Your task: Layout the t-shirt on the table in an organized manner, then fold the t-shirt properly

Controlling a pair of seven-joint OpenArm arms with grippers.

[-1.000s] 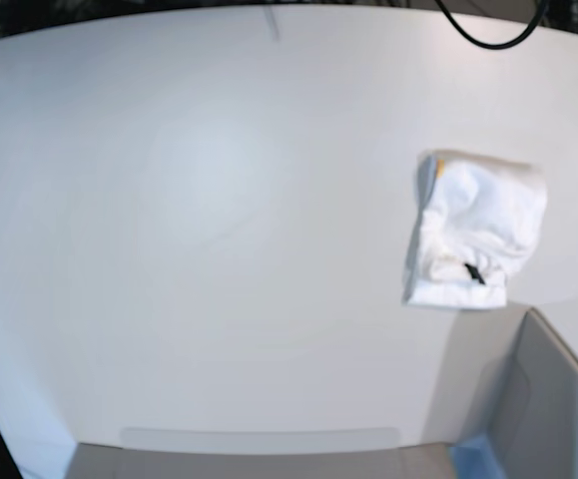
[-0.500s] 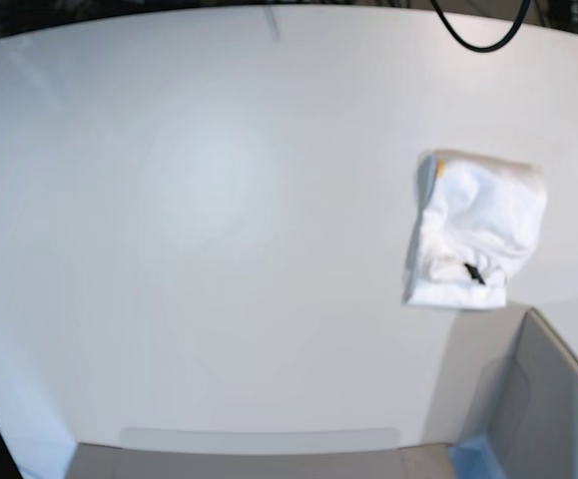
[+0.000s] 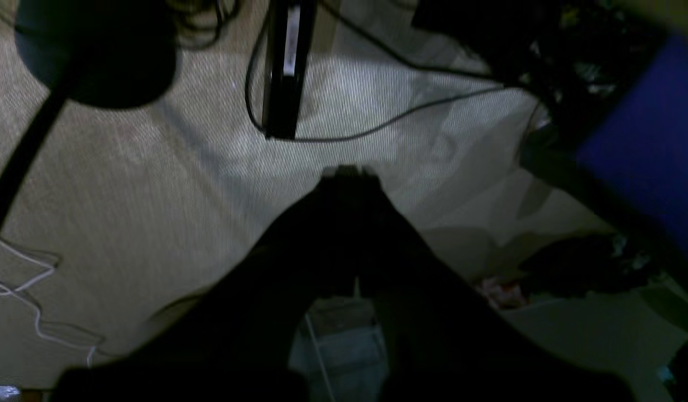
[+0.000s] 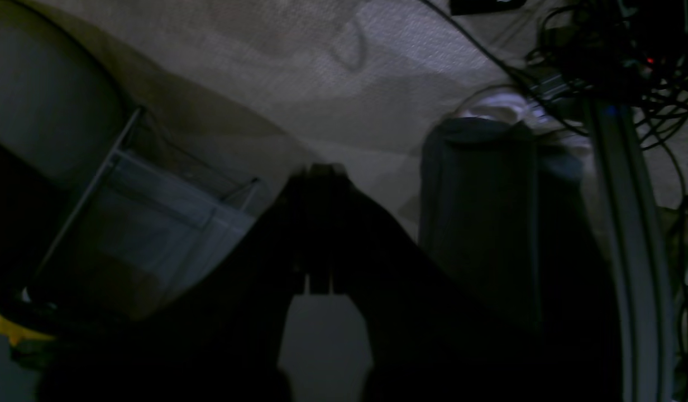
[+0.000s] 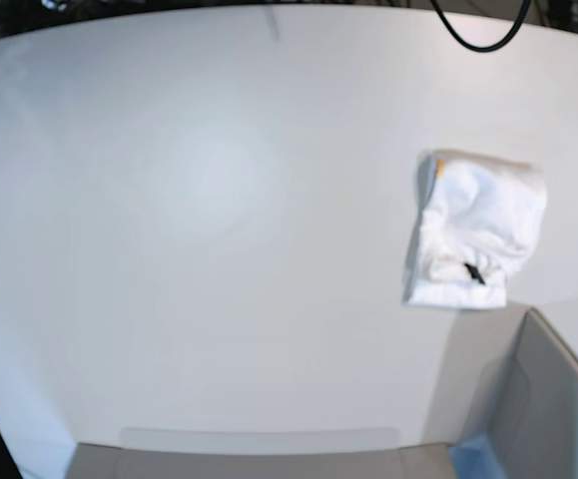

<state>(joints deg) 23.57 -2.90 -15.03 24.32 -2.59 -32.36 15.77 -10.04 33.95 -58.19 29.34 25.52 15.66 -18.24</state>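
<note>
The white t-shirt lies folded into a small bundle on the right side of the white table, with a sliver of yellow print at its upper left edge and a small black tag near its lower edge. Neither gripper shows in the base view. In the left wrist view my left gripper is a dark shape with its fingertips together, over carpet floor, holding nothing. In the right wrist view my right gripper is likewise shut and empty, over the floor.
A grey bin with a blue corner stands at the front right, just below the shirt. A black cable hangs at the top right edge. The wrist views show floor, cables and a wire rack.
The black cable at the top edge has shifted slightly. The t-shirt has not moved.
</note>
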